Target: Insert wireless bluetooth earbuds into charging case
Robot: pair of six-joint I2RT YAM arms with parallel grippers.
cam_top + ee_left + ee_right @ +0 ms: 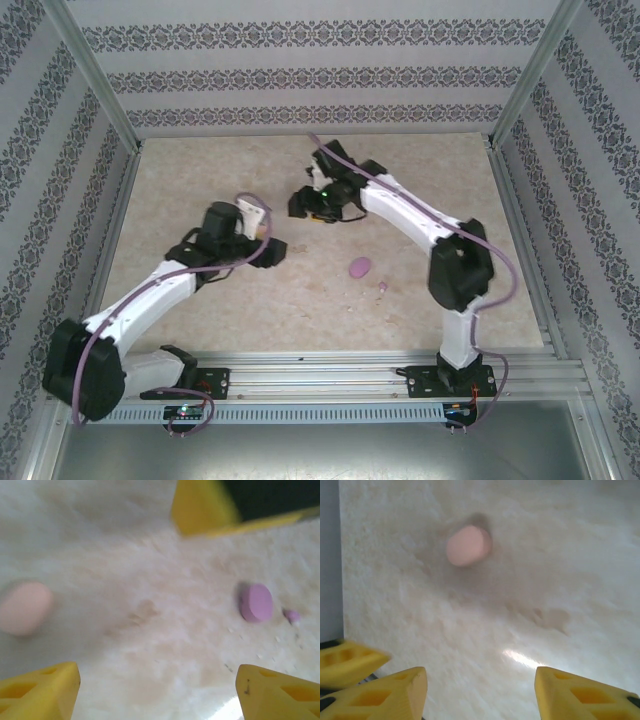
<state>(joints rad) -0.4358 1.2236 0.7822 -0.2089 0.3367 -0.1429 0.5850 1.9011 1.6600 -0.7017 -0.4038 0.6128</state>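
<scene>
We see patterned walls (300, 80) around a beige marbled bench (200, 180). The left gripper (157, 675) and right gripper (480, 675) both stand wide, holding nothing. A pink case (467, 545) lies ahead of the right gripper. Ahead of the left gripper lies a purple case (256, 602), with a purple earbud (291, 615) just beside it.

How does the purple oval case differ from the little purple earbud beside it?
The purple case is far larger than the purple earbud. The case is a flat oval with a visible side edge; the earbud is a small rounded lump, too blurred for detail. The case looks shut; the earbud lies outside it, just apart. Both are purple and lie on the table.
</scene>
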